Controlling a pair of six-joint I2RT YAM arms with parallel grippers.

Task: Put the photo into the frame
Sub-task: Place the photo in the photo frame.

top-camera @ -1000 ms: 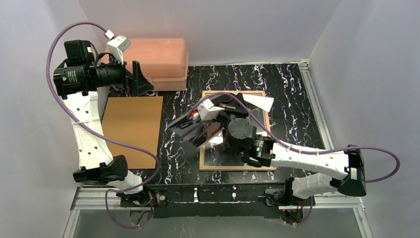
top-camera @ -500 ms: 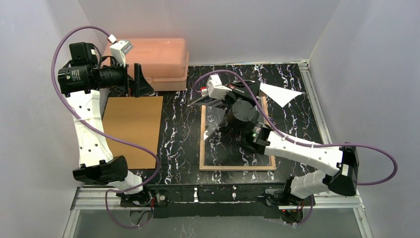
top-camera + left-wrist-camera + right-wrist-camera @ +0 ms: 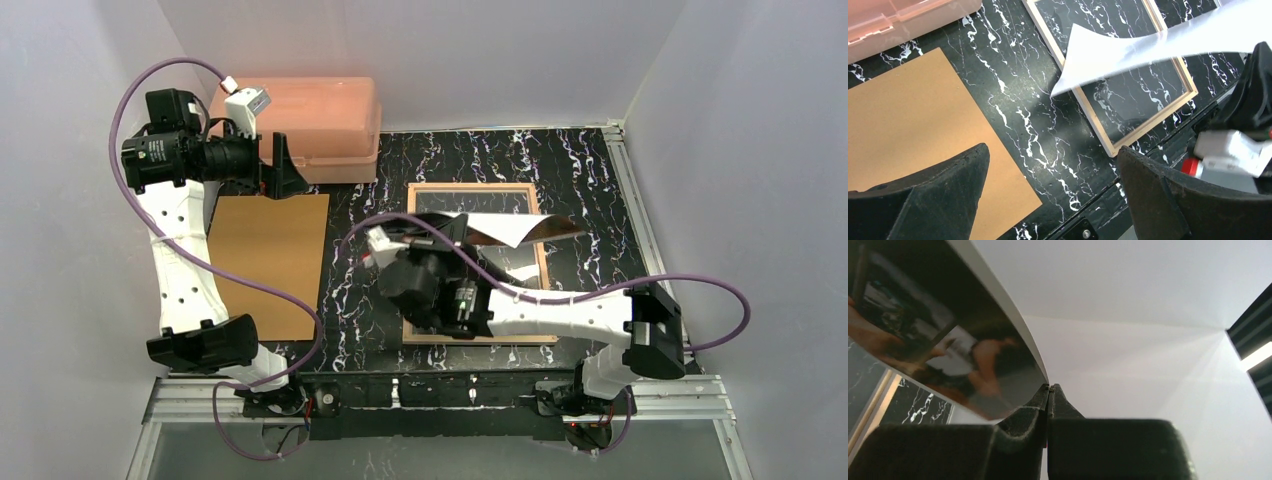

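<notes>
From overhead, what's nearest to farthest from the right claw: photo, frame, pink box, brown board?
1. Glossy rectangular photo: pinched in the right claw.
2. Thin tan wooden frame: lying directly below.
3. Pink plastic box, far left, and flat brown board, left: too close to call.

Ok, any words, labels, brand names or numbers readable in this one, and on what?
No text can be read in any view.
motor label on the left arm: too small to read.
wrist sticker on the right arm: too small to read.
the photo: picture only, no lettering visible.
</notes>
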